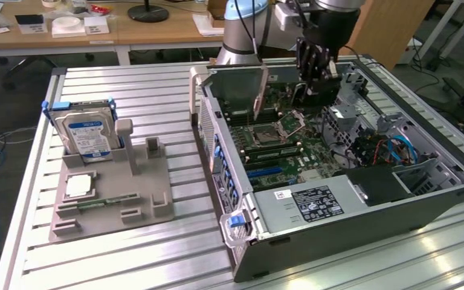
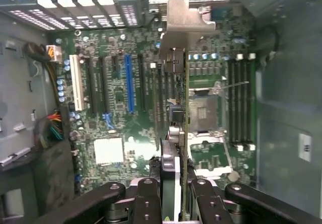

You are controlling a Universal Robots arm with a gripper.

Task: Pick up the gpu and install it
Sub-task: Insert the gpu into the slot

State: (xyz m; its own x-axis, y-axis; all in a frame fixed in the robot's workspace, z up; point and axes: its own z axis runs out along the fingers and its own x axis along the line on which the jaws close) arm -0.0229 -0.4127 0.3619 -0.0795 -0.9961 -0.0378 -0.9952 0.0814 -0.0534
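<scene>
My gripper [image 1: 319, 83] reaches down into the open computer case [image 1: 215, 130] and is shut on the gpu [image 1: 261, 90]. The card stands on edge over the green motherboard [image 1: 284, 160], close to the CPU socket [image 1: 258, 134]. In the wrist view the gpu [image 2: 182, 108] appears edge-on. It runs from between my fingers [image 2: 149, 194] to its pale metal bracket [image 2: 187, 17], near the case's perforated rear wall. A blue expansion slot [image 2: 129, 83] and several dark slots lie beside the card. I cannot tell whether the card's lower edge touches a slot.
At the exterior view's left, a grey fixture [image 1: 147, 208] holds a silver hard drive [image 1: 91, 136] with a blue-white label and a small green memory stick [image 1: 95, 204]. Inside the case are the power supply [image 1: 316, 202], blue cables [image 1: 397, 148] and memory slots [image 2: 241, 103].
</scene>
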